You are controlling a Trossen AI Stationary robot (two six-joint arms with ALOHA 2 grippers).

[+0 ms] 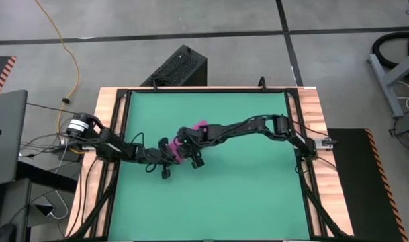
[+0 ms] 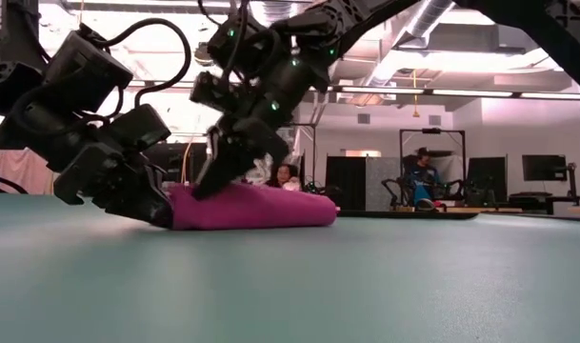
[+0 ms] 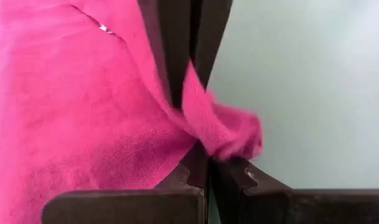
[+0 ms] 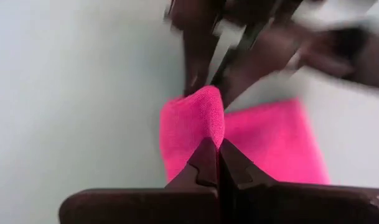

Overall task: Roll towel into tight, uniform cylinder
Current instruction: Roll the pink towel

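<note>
A: Towel already bundled into low roll, near centre of green mat, slightly toward nine o'clock?

B: Yes. Left gripper pinched on one end, right gripper pinched on fold. Roll probably loose; tightening, evening left.

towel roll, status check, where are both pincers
Left pincer shut on towel. Right pincer shut on it too. Towel bunched low on green mat, mid-table. Nothing in the way.

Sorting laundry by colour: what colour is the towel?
Magenta-pink, plain; the towel shows best in the left wrist view.
</note>
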